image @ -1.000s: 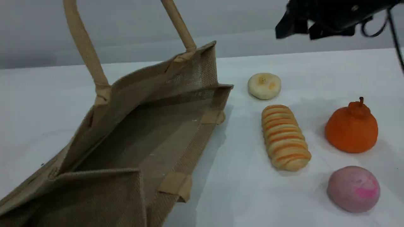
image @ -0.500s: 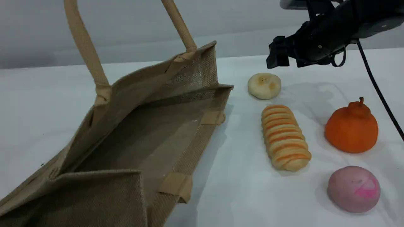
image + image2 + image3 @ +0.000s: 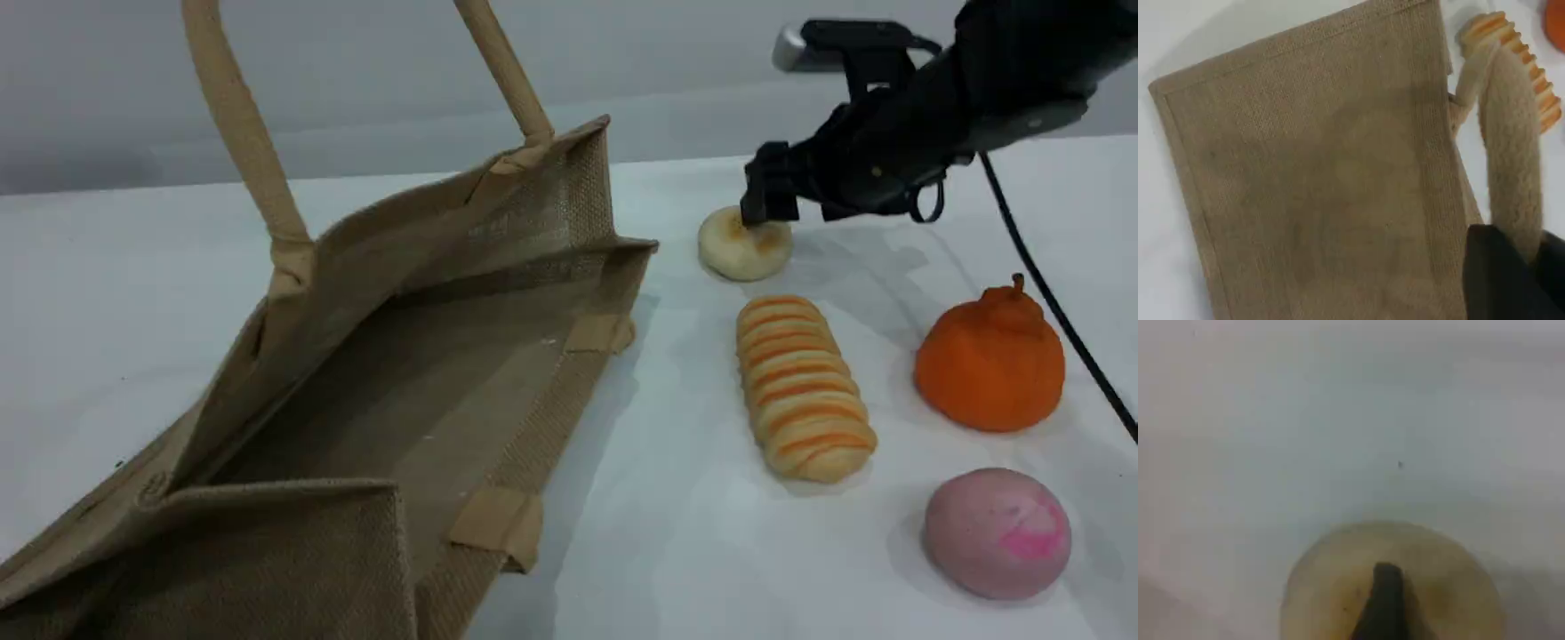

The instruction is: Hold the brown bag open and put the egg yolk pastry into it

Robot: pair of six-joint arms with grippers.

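The large tan-brown woven jute bag [image 3: 373, 391] lies on its side on the left of the white table [image 3: 676, 533]. Its mouth gapes toward the right, and the long side of the mouth runs from near left to far right. The upper panel is lifted by its beige rope-like handle [image 3: 240, 133], which rises out of the top of the scene. In the left wrist view the left gripper [image 3: 1505, 280] is closed on this handle, with the bag hanging below it.

The small round cream-white egg yolk pastry [image 3: 742, 253] sits flat on the table, just right of the bag's far corner and on the far side of the elongated orange-striped loaf [image 3: 803, 388]. Its yellow-spotted top faces up, and being round it has no long axis.

The right gripper [image 3: 796, 203] is spread open and empty, right over the pastry's far edge. In the right wrist view its dark fingertip [image 3: 1385, 600] overlaps the middle of the pastry; whether it touches cannot be told.

An orange pear-shaped fruit [image 3: 989, 360] and a pink-purple ball [image 3: 996, 532] sit at the right, the ball nearer.
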